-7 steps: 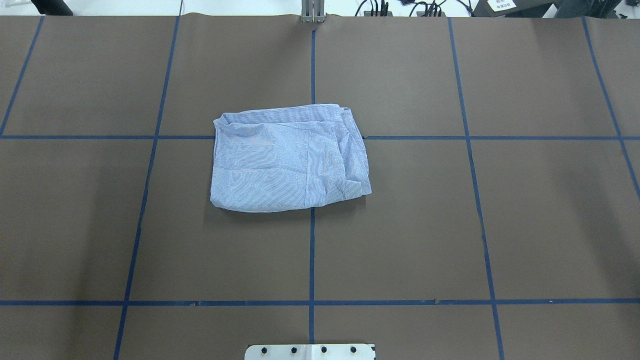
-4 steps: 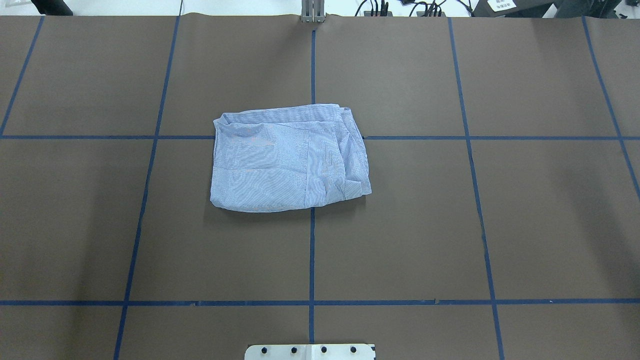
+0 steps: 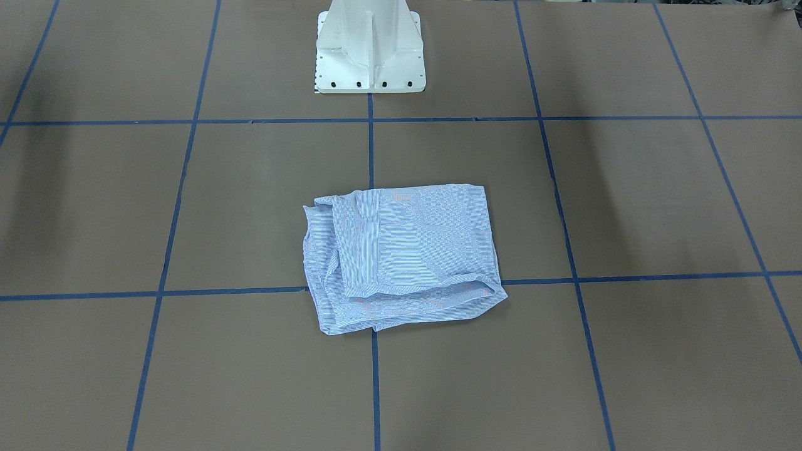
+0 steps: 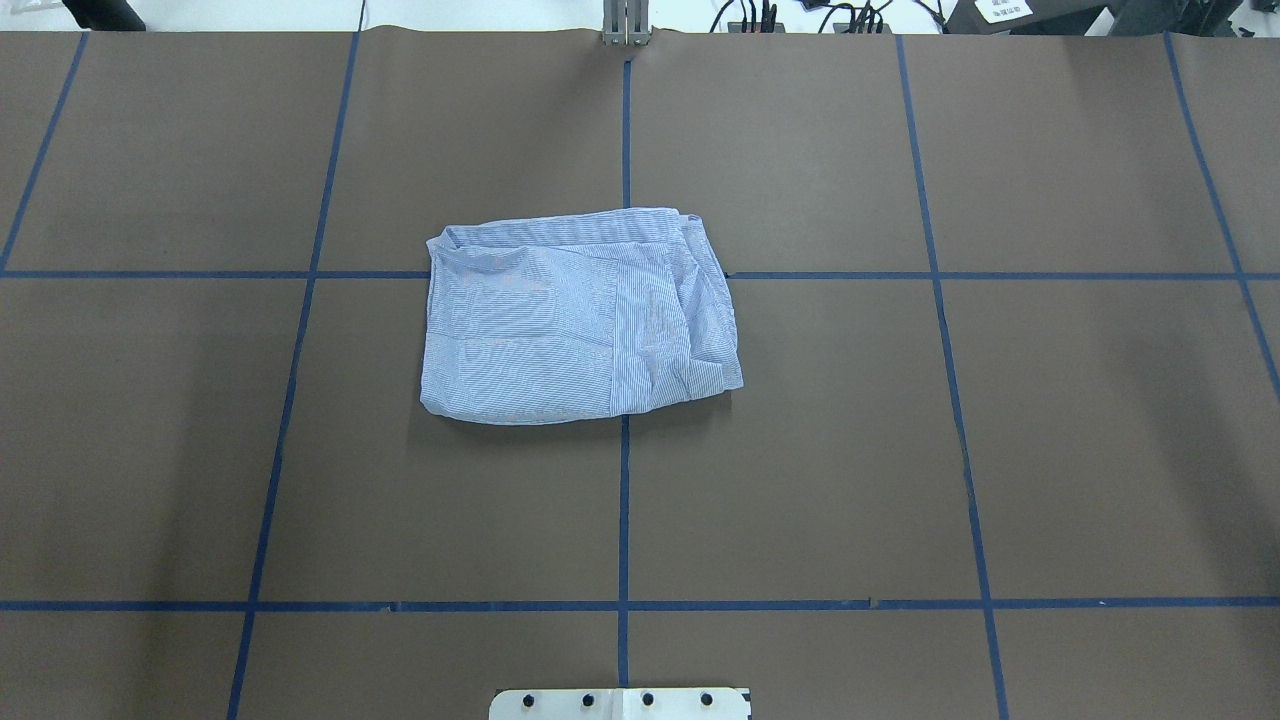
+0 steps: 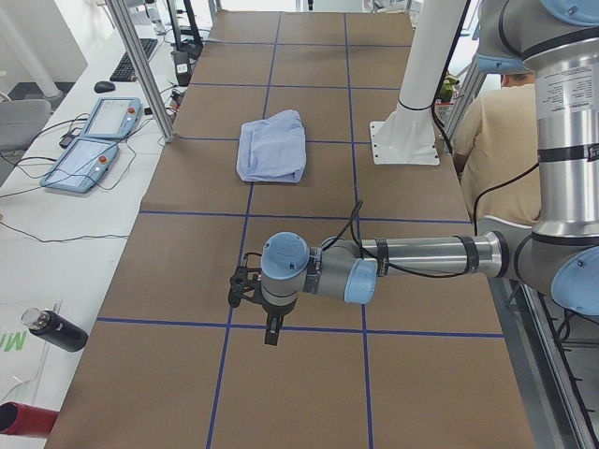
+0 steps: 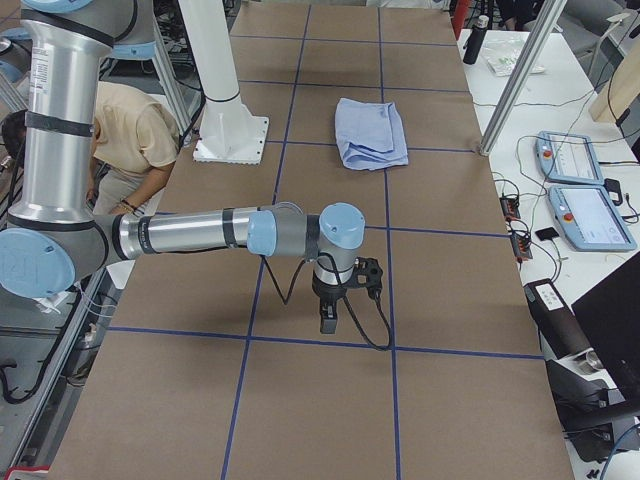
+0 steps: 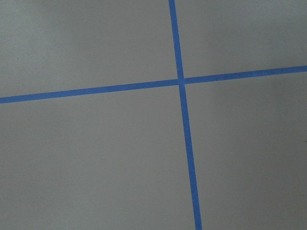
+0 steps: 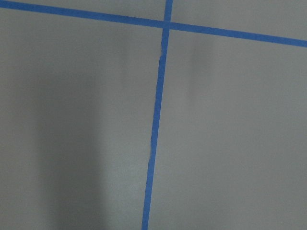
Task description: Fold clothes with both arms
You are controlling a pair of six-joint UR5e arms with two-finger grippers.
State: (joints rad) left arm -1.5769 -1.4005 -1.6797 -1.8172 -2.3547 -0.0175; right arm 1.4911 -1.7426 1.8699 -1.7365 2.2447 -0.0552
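Note:
The light blue-and-white striped shirt (image 4: 570,320) lies folded into a rough rectangle near the table's middle, with no gripper touching it. It also shows in the front-facing view (image 3: 401,257), the left view (image 5: 271,147) and the right view (image 6: 372,132). My left gripper (image 5: 270,332) hangs over bare table far from the shirt; I cannot tell if it is open or shut. My right gripper (image 6: 328,320) hangs over bare table at the other end, also too unclear to tell. Both wrist views show only brown table and blue tape.
The white pedestal base (image 3: 369,44) stands at the table's robot-side edge. A person in a beige shirt (image 5: 505,140) sits behind it. Teach pendants (image 5: 94,140) and a dark bottle (image 5: 56,329) lie on the white side bench. Blue tape lines (image 4: 623,500) grid the brown table.

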